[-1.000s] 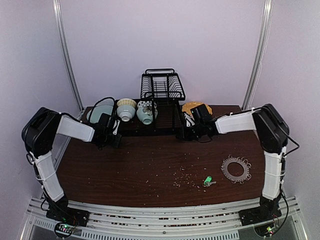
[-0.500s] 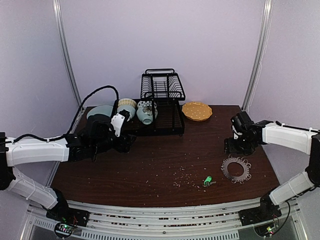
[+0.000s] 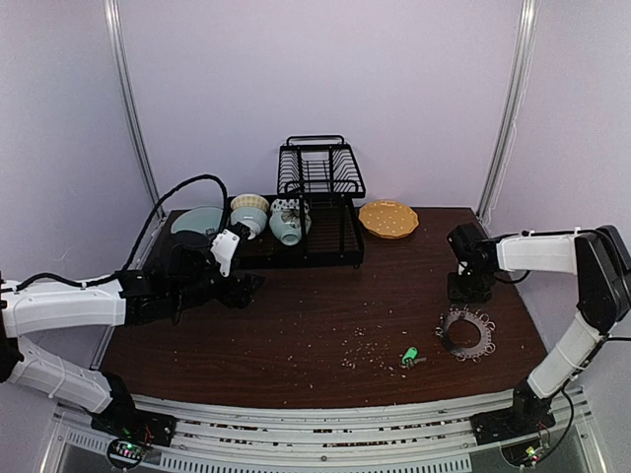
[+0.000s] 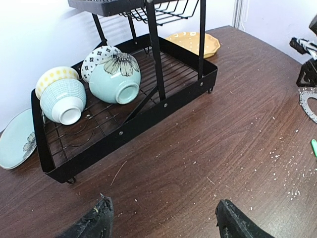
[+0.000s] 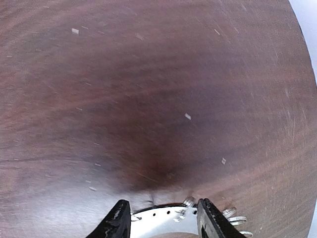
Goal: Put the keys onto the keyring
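While my left tool [image 4: 163, 223] hangs released over surface [image 3: 296, 325], right tool [image 5: 163, 220] gapes astride keyring [image 3: 445, 335] rim; keys [image 3: 408, 355] nearby, untouched.

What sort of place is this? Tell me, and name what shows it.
Probably a robotics lab bench staged like a kitchen: a left arm and right arm bolted to a rail at the table edge, plus a dish rack holding bowls.

Soft, even light fills the top picture; shadows are faint. The right wrist picture is blurry, with a dark shadow on the table [image 5: 148, 74] mid-frame.
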`<state>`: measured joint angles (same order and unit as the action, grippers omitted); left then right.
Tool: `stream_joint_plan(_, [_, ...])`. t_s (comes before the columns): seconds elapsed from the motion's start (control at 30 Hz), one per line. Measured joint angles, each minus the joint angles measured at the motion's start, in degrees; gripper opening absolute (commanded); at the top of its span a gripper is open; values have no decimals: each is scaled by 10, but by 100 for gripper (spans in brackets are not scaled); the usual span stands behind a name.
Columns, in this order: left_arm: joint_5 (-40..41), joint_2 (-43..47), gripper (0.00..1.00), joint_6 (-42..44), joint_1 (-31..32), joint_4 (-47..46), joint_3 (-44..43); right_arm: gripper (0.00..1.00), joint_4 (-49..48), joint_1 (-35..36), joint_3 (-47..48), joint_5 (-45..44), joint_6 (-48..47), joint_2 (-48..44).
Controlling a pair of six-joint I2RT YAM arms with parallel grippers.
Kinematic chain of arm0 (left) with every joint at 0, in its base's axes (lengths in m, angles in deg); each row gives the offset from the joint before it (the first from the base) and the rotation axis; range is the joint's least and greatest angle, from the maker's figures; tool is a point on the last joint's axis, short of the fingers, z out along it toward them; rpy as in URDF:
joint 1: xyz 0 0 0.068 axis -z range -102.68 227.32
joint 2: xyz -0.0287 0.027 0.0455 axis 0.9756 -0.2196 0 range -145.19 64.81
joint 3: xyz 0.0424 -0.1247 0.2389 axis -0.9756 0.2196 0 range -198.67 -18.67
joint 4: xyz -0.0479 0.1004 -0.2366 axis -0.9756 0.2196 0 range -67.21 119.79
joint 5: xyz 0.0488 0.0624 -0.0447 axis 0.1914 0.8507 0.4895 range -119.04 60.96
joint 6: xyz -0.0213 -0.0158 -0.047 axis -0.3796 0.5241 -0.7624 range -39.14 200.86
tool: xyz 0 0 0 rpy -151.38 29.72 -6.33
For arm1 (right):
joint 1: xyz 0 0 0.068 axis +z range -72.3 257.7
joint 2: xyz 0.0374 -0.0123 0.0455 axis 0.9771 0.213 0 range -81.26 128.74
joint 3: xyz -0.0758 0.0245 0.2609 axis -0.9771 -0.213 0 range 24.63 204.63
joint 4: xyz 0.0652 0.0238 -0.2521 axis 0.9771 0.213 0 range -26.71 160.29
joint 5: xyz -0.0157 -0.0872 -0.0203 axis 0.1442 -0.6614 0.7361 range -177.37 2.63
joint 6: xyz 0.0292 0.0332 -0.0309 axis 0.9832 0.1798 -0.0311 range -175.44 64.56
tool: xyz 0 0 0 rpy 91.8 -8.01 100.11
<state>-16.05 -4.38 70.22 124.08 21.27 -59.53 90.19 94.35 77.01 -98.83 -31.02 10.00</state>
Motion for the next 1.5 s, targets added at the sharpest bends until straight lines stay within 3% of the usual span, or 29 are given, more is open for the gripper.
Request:
stream_joint_plan(0.2, [0, -1, 75, 3, 0, 3, 3, 37, -5, 37, 38, -20, 5, 28])
stream_joint_plan(0.37, [0, -1, 75, 3, 0, 3, 5, 34, -1, 38, 39, -34, 12, 57])
stream_joint_plan(0.57, [0, 0, 76, 5, 0, 3, 7, 19, 12, 42, 35, -57, 15, 59])
stream_joint_plan(0.9, [0, 12, 76, 9, 0, 3, 9, 17, 11, 52, 22, -52, 24, 60])
stream_joint_plan(1.03, [-1, 18, 76, 11, 0, 3, 10, 0, 10, 52, 9, -51, 25, 60])
stream_joint_plan(1.2, [-2, 19, 76, 12, 0, 3, 11, 0, 9, 53, 13, -62, 25, 60])
stream_joint_plan(1.37, [-3, 24, 77, 13, 0, 3, 11, 0, 18, 78, 86, -54, 3, 114])
stream_joint_plan(1.5, [-3, 43, 77, 13, 0, 0, 18, 0, 12, 163, 195, -37, -31, 189])
